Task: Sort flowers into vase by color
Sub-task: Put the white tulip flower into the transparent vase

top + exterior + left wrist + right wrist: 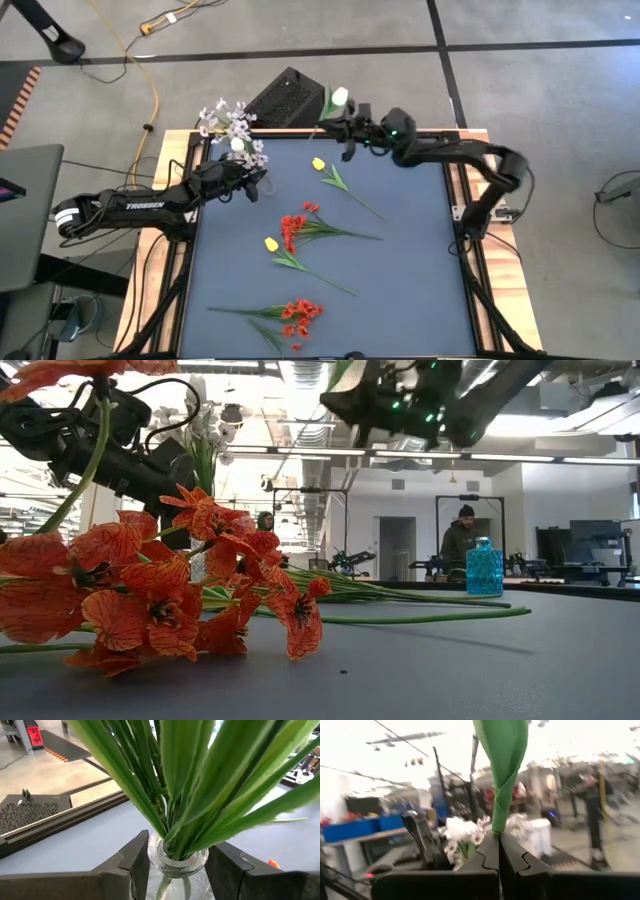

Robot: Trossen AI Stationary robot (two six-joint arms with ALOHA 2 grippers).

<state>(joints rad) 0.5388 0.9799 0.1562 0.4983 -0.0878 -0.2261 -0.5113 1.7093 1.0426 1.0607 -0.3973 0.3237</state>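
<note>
Operator, you are leaving loose red flowers (296, 228) and yellow tulips (271, 244) lying across the mat, with a blue bottle (484, 568) standing near its far edge. Your left gripper (177, 870) is clasping the clear vase (176, 865) neck — green stems and pale blooms are filling it. Your right gripper (499, 851) is pinching a white tulip (340, 97) stem at the far edge.

Readable text in the scene
One word, "TROSSEN", in white letters along the left arm (140, 206) in the high view.
</note>
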